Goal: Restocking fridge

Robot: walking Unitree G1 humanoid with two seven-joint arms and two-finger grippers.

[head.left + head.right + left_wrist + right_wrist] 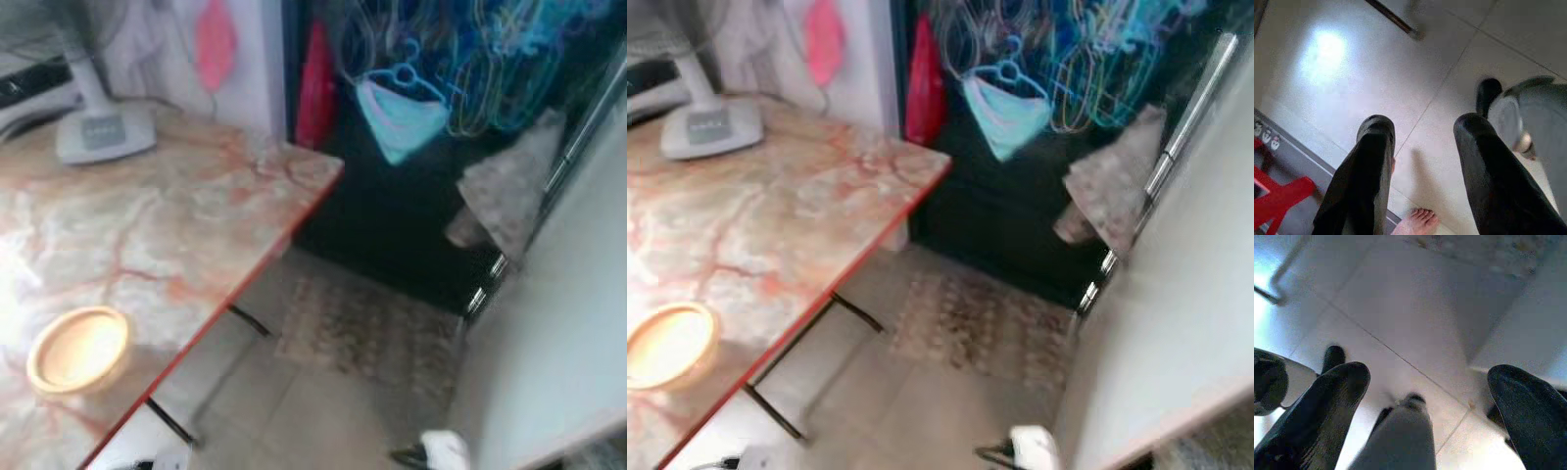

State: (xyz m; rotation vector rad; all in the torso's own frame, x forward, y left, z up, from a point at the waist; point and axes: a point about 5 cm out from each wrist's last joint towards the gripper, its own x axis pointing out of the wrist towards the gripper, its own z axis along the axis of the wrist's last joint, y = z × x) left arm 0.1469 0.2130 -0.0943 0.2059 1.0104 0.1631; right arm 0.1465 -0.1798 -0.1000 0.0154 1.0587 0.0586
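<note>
A tall white fridge door (558,323) with a long silver handle (580,132) stands close on the right, seen blurred. My left gripper (1420,142) hangs open over the pale tiled floor, its two black fingers (1369,161) wide apart and holding nothing. Low beside my grey leg (1400,440), the right gripper (1427,374) is also open and holds nothing.
A marble-patterned table (196,206) with a red edge stands on the left, bearing a wooden bowl (78,348) and a white fan base (103,132). A patterned rug (372,328) lies before a dark doorway hung with hangers (441,88). A person's bare foot (1418,223) and a red stool (1278,196) are near the left gripper.
</note>
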